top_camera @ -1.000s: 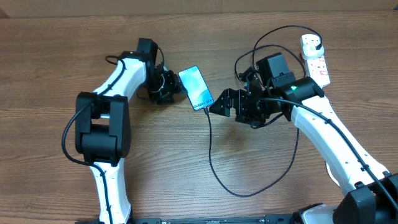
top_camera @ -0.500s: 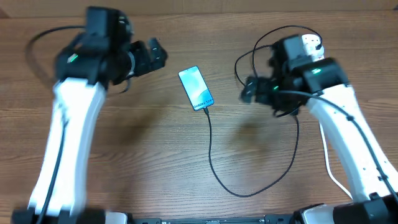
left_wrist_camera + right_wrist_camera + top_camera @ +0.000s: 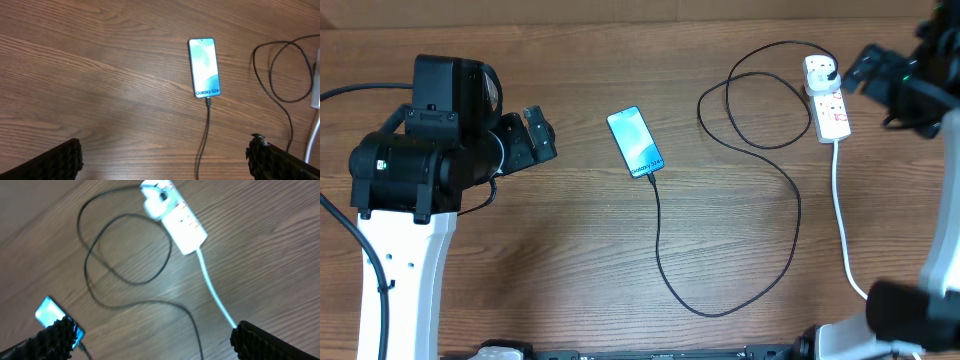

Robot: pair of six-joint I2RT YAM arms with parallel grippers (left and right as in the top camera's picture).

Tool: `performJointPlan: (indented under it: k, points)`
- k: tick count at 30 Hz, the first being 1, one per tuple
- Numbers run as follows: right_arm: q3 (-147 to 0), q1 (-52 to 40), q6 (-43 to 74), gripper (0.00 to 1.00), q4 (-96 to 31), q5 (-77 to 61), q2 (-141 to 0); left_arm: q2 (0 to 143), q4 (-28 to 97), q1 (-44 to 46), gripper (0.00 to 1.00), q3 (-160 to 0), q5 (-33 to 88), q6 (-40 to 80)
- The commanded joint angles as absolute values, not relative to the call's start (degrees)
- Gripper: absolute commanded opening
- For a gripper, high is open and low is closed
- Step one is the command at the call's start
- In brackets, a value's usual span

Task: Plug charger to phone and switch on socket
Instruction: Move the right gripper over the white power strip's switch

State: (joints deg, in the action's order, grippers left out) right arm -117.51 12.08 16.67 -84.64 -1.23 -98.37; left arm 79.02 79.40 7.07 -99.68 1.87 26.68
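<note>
The phone (image 3: 635, 142) lies screen-up mid-table, its cyan screen lit. The charger (image 3: 660, 245) has its connector tip seated in the phone's lower edge (image 3: 208, 100). Its thin black cable swings down, right and up in loops to a plug on the far end of the socket (image 3: 828, 100). My left gripper (image 3: 165, 165) hovers open well left of the phone, nothing between its fingers. My right gripper (image 3: 160, 342) is open and empty, raised near the socket (image 3: 175, 215), with the phone (image 3: 52, 315) at the view's lower left.
The socket's thick white cord (image 3: 840, 215) runs down the right side toward the table's front edge. The black cable's loops (image 3: 760, 100) lie just left of the socket. My left arm's body (image 3: 420, 160) stands over the table's left side.
Both arms have pulled back from the phone: the left one left and up, the right one to the far right by the socket. The left gripper has opened. The cable stays in the phone.
</note>
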Motion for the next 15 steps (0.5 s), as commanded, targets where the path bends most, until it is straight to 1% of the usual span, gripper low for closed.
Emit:
performJointPlan:
  k: [1,8,11,15]
  points:
    - [-123.5,17.1,11.8,1.0,-83.5,-4.4,-107.3,79.3,79.5,6.7,1.0,-99.6,0.6,25.7]
    - [-123.3,21.4,11.9,1.0,-68.7,3.9,-113.7,79.4,79.5,6.8,0.99,-99.6,1.1,25.7]
    - [-123.1,22.0,11.8,1.0,-65.4,4.5,-116.5,79.4,79.5,6.8,1.0,-99.6,1.1,25.7]
    - [-122.9,21.9,10.1,1.0,-64.0,4.4,-120.9,79.4,79.5,6.8,0.99,-99.6,1.1,25.7]
